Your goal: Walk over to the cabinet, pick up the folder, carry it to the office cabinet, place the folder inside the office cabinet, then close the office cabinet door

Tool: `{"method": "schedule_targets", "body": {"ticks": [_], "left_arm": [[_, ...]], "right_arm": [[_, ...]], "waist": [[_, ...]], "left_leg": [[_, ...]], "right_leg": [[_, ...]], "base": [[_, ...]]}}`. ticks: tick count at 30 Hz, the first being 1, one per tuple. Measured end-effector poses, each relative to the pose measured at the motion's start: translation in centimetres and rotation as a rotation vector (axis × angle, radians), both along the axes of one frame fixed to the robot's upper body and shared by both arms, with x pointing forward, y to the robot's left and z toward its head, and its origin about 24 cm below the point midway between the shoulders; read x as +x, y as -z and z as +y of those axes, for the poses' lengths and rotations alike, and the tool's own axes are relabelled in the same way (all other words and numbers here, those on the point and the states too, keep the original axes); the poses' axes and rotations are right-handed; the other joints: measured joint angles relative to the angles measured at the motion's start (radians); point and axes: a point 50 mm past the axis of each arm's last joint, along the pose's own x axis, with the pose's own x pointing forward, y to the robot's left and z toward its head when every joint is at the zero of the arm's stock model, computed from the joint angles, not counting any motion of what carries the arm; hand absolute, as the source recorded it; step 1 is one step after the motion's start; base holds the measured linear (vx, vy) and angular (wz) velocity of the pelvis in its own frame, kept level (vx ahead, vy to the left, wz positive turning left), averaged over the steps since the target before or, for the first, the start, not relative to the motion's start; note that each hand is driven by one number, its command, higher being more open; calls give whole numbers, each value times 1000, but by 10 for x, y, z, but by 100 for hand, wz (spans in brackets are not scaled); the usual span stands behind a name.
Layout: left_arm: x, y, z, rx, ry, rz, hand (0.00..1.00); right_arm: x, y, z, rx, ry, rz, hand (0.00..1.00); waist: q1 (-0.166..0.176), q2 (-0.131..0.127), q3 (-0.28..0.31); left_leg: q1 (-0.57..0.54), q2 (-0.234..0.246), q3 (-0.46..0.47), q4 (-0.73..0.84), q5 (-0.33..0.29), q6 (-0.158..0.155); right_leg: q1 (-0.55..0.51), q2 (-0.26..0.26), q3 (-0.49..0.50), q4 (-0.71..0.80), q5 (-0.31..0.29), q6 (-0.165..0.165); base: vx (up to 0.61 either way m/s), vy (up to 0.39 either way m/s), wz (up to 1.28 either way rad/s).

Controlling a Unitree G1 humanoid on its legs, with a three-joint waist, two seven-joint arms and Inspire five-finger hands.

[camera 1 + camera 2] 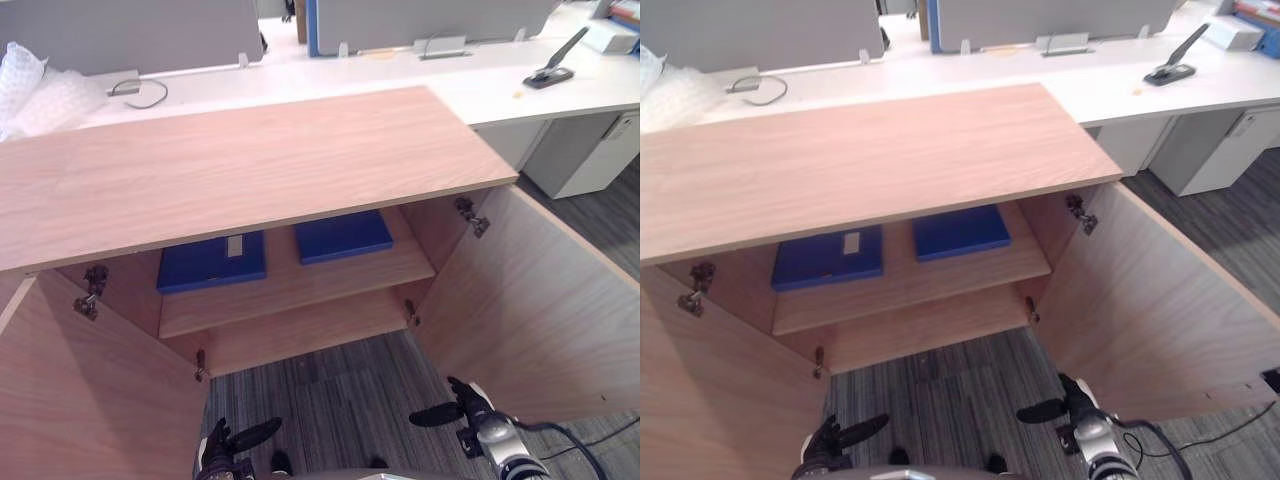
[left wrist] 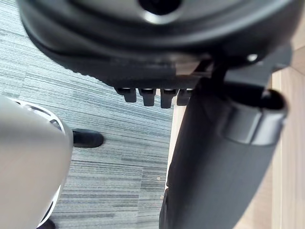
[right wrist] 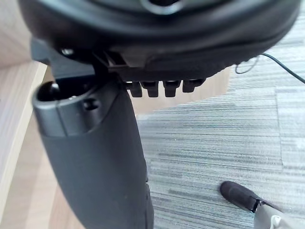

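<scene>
Closing the right door [image 1: 540, 300] could catch the low right hand [image 1: 470, 408], which like the left hand [image 1: 232, 445] hangs relaxed, empty; the labelled folder [image 1: 212, 262] and a second folder [image 1: 343, 236] lie flat on the cabinet [image 1: 250, 160] shelf [image 1: 300, 290]

You're looking down into the office cabinet [image 1: 250, 160]. Its left door [image 1: 80, 390] and right door [image 1: 530, 310] are both standing wide open toward you. On the shelf [image 1: 300, 290] inside, two blue folders are lying flat side by side with a gap between them. The left folder [image 1: 212, 262] is showing a pale label, and the right folder [image 1: 343, 237] is sitting a little deeper. Your left robot hand [image 1: 232, 445] and right robot hand [image 1: 462, 402] are hanging low over the grey carpet [image 1: 340, 390], both carrying nothing. Behind the cabinet, a white counter [image 1: 500, 85] is bearing bubble wrap [image 1: 40, 90].
</scene>
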Motion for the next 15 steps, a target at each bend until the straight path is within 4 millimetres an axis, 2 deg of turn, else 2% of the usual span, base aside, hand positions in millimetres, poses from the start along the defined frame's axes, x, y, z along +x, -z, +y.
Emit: {"method": "schedule_targets", "body": {"ticks": [1, 3, 4, 5, 6, 9, 11, 12, 15], "left_arm": [[-1, 0, 2, 4, -17, 3, 100], [-6, 3, 1, 3, -57, 31, 100], [-11, 6, -4, -10, -74, 49, 100], [-12, 7, -6, -14, -82, 62, 100], [-10, 7, -7, -12, -72, 56, 100], [-2, 5, -11, 9, 25, 43, 100], [2, 4, -14, 38, 121, 43, 100], [8, 2, -18, 76, 241, 35, 100], [18, -1, -27, 102, 340, -2, 100]], "right_arm": [[-6, 4, 5, 32, 54, 3, 100], [-13, 11, 15, 95, 139, 17, 100], [-17, 13, 17, 107, 161, 31, 100], [-25, 18, 22, 146, 228, 47, 100], [-36, 23, 27, 187, 299, 61, 100], [-61, 32, 44, 251, 416, 101, 100], [-60, 30, 45, 247, 411, 74, 100], [-58, 28, 46, 233, 391, 46, 100], [-58, 27, 51, 239, 379, 30, 100]], "waist": [[-3, -5, 5], [14, -1, 11], [25, 16, 6], [20, 25, 5], [8, 26, 4], [8, 10, 0], [7, 10, -1], [-8, 9, -1], [-15, 2, 3]], "left_leg": [[-12, 10, 7, 57, -28, -3], [-37, 13, -140, 177, -108, 15], [-36, 10, -245, 202, -154, -4], [-36, 4, -259, 227, -182, -25], [-31, -6, -254, 230, -196, -26], [-21, -34, -221, 200, -198, -28], [-20, -47, -206, 187, -187, -13], [-9, -57, -194, 170, -178, -6], [31, -63, -156, 152, -168, -1]], "right_leg": [[4, 4, 21, -4, 10, -2], [4, 20, 96, -5, 32, -5], [-3, 36, 138, -9, 45, -3], [-5, 45, 171, -12, 58, 2], [-12, 42, 197, -19, 66, 7], [-36, 27, 267, -53, 97, 14], [-50, 17, 288, -60, 116, 21], [-51, 7, 296, -68, 129, 31], [-42, 7, 322, -59, 135, 35]], "base": [[-108, 13, -61], [-96, 20, -107], [-114, 119, -120], [-132, 140, -111], [-173, 180, -82], [-125, 148, -73], [-39, 97, -57], [-18, 64, -23], [10, 74, -28]]}}
